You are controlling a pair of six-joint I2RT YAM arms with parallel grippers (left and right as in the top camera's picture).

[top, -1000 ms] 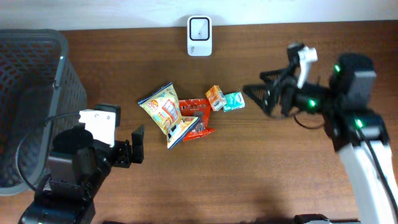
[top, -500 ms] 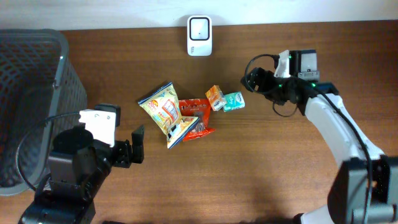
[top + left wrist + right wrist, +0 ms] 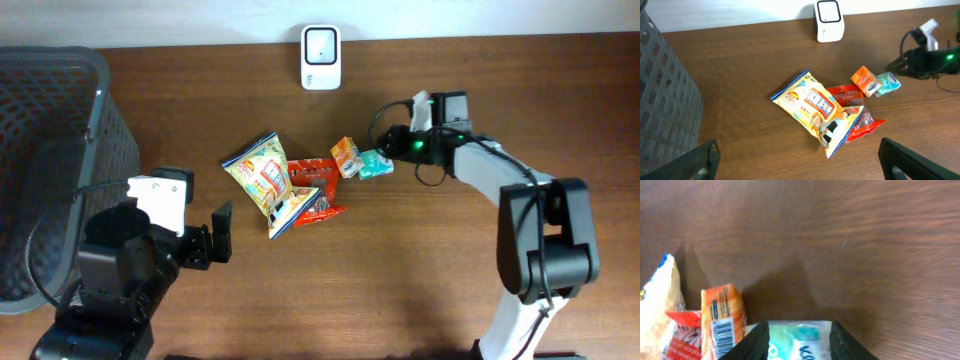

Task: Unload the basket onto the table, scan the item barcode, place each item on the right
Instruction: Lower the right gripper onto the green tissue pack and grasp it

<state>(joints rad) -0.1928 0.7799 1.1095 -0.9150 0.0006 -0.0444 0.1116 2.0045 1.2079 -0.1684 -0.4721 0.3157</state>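
Observation:
A small teal packet point(image 3: 376, 163) lies at the right end of a snack pile, against an orange packet point(image 3: 346, 156). My right gripper point(image 3: 388, 152) has come down over its right end. In the right wrist view the two black fingers straddle the teal packet point(image 3: 799, 339), and the right gripper point(image 3: 800, 347) is still closing on it. The orange packet point(image 3: 722, 312) shows a barcode beside it. The white scanner point(image 3: 321, 44) stands at the back edge. My left gripper point(image 3: 800, 167) hangs open in front of the pile, holding nothing.
A yellow chip bag point(image 3: 262, 175) and a red packet point(image 3: 318, 195) lie overlapping to the left of the orange one. A dark mesh basket point(image 3: 50, 150) fills the left side. The left arm point(image 3: 130, 260) sits near the front left.
My right arm swung left to the teal packet, and its jaws went from wide open to partly closed around the packet. The left arm and the pile have not moved.

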